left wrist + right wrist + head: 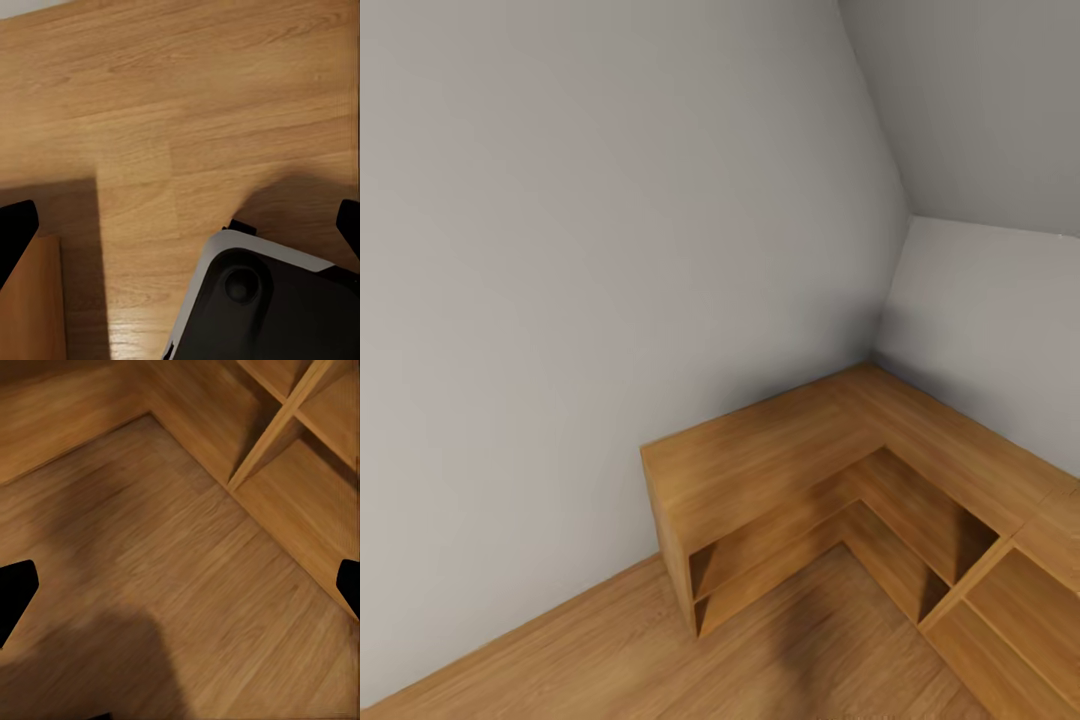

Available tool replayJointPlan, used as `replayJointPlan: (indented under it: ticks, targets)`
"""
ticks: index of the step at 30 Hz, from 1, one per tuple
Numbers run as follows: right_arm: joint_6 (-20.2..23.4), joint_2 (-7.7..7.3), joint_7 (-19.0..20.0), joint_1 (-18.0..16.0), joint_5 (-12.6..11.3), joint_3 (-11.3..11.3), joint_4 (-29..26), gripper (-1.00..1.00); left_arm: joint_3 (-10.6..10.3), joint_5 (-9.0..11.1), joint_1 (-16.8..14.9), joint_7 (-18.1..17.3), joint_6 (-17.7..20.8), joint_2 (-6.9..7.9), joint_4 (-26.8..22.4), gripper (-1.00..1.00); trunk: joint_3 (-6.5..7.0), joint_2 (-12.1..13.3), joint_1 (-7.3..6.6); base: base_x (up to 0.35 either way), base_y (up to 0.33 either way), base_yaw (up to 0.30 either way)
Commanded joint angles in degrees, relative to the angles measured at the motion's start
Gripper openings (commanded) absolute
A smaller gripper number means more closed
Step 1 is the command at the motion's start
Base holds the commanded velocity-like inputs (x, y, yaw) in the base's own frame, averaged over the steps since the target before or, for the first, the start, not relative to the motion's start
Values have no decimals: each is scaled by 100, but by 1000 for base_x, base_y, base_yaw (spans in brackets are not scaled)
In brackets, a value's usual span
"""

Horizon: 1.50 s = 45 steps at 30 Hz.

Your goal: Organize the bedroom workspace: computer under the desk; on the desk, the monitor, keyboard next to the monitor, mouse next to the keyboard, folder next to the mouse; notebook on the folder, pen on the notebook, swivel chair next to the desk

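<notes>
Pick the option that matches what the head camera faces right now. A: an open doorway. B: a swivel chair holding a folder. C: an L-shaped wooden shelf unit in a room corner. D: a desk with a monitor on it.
C: the wooden shelf unit wraps the corner where the two grey walls meet, standing on the wood floor.

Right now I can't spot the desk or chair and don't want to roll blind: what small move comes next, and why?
Probably turn the base and head away from this corner to scan the room. The head view shows grey walls, a low L-shaped wooden shelf unit and wood floor. Both wrist views show bare floor, with the fingertips spread wide, holding nothing.
</notes>
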Motion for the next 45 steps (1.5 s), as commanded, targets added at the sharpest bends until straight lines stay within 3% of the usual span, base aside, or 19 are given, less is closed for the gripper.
replayJointPlan:
  ticks: [1,28,40,45]
  targets:
    - [-2,-2,-56,-3,-13,48,-9,100,-50,29,3,47,-5,7,-16,100,-4,-10,4,0,0,-225]
    - [-10,11,-45,-3,3,65,18,100,-56,23,3,44,-1,10,-15,100,147,-10,4,19,0,-229]
    - [-4,18,-43,-3,-8,66,17,100,-123,-286,3,53,2,-1,-7,100,212,-10,4,288,0,-241]
    - [-4,8,-43,-3,-11,64,17,100,-131,-326,3,46,2,-3,17,100,239,-10,4,147,0,-228]
